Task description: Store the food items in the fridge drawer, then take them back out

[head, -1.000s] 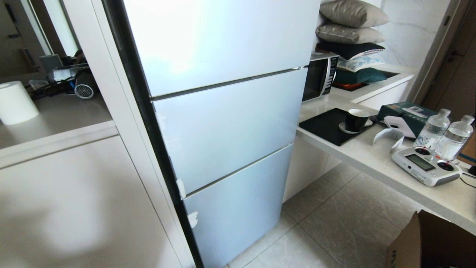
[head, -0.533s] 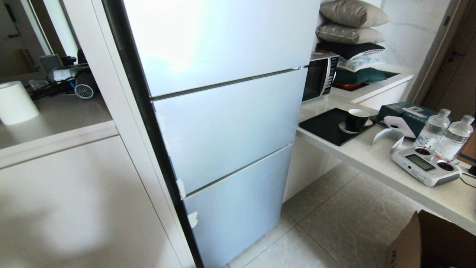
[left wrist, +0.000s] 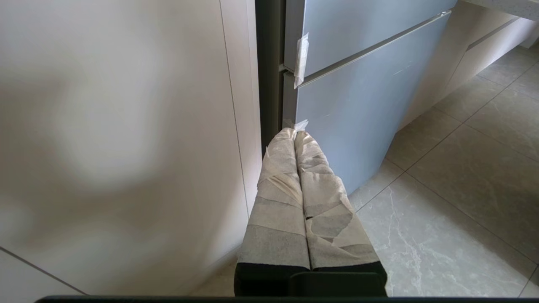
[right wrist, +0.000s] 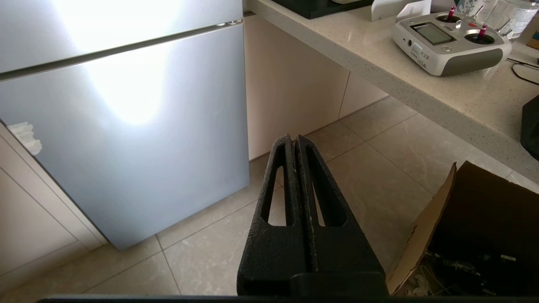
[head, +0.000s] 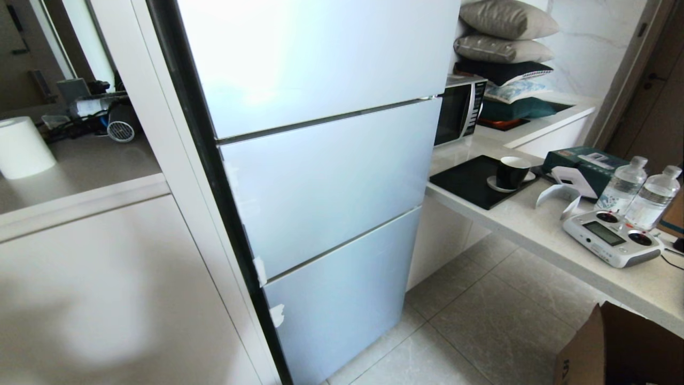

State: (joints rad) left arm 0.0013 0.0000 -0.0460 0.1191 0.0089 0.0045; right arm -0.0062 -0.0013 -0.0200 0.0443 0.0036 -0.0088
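Note:
A fridge (head: 320, 176) with three glossy pale blue-grey door panels stands in front of me, all of them closed. The fridge drawer and the food items are hidden from every view. My left gripper (left wrist: 294, 134), its fingers wrapped in pale tape, is shut and empty, hanging low near the fridge's dark left edge (left wrist: 269, 71) and the lowest panel (left wrist: 358, 113). My right gripper (right wrist: 294, 141), black with slotted fingers, is shut and empty above the floor tiles, to the right of the lowest panel (right wrist: 126, 139). Neither arm shows in the head view.
To the right runs a pale counter (head: 539, 235) with a microwave (head: 459, 109), a black tray with a cup (head: 512, 172), two water bottles (head: 638, 192) and a remote controller (head: 612, 238). An open cardboard box (head: 620, 347) sits on the floor at right. White cabinets (head: 107, 289) stand at left.

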